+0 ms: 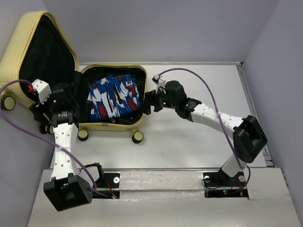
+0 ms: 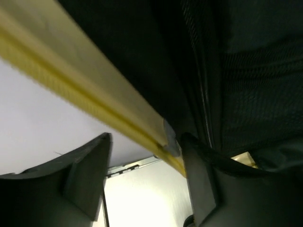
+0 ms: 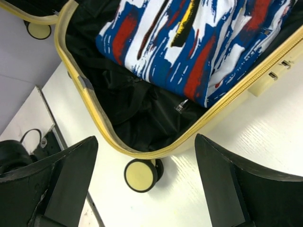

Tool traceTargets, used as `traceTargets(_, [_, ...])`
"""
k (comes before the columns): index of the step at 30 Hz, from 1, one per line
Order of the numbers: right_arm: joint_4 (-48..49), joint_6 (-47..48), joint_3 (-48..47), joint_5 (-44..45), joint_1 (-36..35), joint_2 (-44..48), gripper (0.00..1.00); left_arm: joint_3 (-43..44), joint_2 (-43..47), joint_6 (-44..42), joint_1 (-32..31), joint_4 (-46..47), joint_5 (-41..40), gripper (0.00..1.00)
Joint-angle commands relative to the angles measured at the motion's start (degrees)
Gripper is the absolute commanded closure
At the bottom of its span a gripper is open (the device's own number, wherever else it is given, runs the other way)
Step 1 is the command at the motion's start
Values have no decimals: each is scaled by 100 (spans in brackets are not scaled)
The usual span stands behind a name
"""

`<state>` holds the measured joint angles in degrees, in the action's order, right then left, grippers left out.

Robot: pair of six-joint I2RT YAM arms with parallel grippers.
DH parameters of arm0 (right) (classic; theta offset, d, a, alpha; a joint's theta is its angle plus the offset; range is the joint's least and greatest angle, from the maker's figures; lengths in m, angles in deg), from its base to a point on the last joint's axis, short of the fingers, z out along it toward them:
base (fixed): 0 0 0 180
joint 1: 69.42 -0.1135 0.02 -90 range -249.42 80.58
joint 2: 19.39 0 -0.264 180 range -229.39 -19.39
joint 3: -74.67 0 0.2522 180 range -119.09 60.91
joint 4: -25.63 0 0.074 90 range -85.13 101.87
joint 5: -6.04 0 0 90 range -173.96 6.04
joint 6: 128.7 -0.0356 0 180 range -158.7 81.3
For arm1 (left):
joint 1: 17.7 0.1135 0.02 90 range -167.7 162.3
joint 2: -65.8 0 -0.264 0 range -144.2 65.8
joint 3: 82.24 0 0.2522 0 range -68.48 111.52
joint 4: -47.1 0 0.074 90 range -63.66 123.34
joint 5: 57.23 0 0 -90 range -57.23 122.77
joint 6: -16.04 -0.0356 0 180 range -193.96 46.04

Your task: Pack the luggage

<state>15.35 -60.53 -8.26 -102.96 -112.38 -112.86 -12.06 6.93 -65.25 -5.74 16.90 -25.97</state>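
Down at the bottom of the top view, both arms are bolted to the near edge of the white table (image 1: 199, 146). In the middle right of that view, the right gripper (image 3: 146, 138) hangs over the near corner of the small pale-yellow hard-shell suitcase (image 1: 113, 126). Its two fingers (image 3: 71, 177) are wide apart and hold nothing. One black-and-cream wheel (image 3: 140, 175) sits just under it.

On the left, the left gripper (image 2: 147, 139) is up by the lid. Its fingers (image 2: 90, 175) are apart too, and the yellow rim of the lid (image 2: 85, 80) runs between them. It is close to one finger, but I can't tell if it touches.

The suitcase lies open at the upper left of the table. The folded blue, white and red patterned cloth (image 1: 115, 97) is already inside the flat half, on the black lining. Farther back, the lid stands up in the upper left corner of the frame.

I think the packing is done and the step now is shutting the lid. Next, the left gripper needs to squeeze the rim and swing the lid over onto the cloth. The right gripper should close on the rim of the flat half to hold the suitcase steady.
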Motion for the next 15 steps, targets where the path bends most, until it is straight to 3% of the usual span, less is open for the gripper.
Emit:
traceTargets(1, [127,64,-140,326,77,-267,10,466,-36,-79,104,572,-50,38])
traceTargets(2, [65,56,-211,484,77,-355,9,483,-54,-115,95,616,-50,45])
traceTargets(3, [-14,38,-377,790,77,-469,9,536,-63,-124,95,643,-24,60])
traceTargets(4, [-93,38,-457,915,77,-696,9,580,-89,-107,95,582,72,69])
traceTargets(5, [-163,38,-536,1020,77,-794,9,615,-107,-37,87,538,152,90])
traceTargets(6, [-199,20,-641,1222,77,-909,8,642,-107,-1,78,520,257,94])
traceTargets(11, [-243,-120,-905,1085,77,-1586,14,213,402,-115,-815,739,214,94])
traceTargets(12, [-234,-173,-958,1040,77,-1691,21,133,498,-159,-1028,826,205,94])
traceTargets(13, [-234,-199,-1028,1022,77,-1822,39,54,743,-194,-1230,871,205,94])
traceTargets(15, [-234,-261,-1055,1022,77,-1903,64,-235,1008,-343,-2158,1029,196,94])
